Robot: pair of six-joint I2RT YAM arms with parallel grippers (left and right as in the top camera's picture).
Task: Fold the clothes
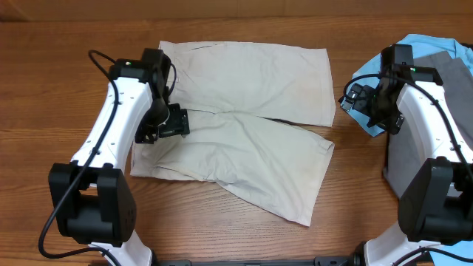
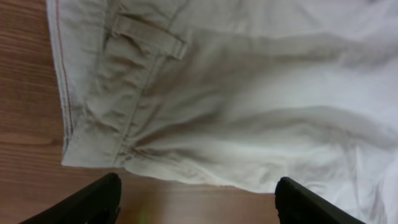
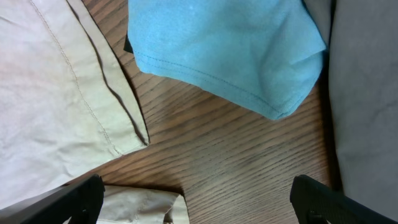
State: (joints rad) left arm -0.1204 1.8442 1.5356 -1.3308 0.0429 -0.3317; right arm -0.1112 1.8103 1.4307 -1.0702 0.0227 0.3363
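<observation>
shorts [image 1: 251,122] lengthwise left-right, legs right | left end effector [image 2: 198,198], right end effector [image 3: 196,194] spread, empty

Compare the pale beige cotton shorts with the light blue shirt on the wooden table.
Colour: the pale beige cotton shorts are a dull cream, while the light blue shirt is a bright sky blue.
Pose: the shorts lie spread out with both legs showing, while the shirt is bunched up.
Place: the shorts fill the middle of the wooden table, while the shirt sits at its right edge beside grey cloth.
Both are soft fabric lying on it.
</observation>
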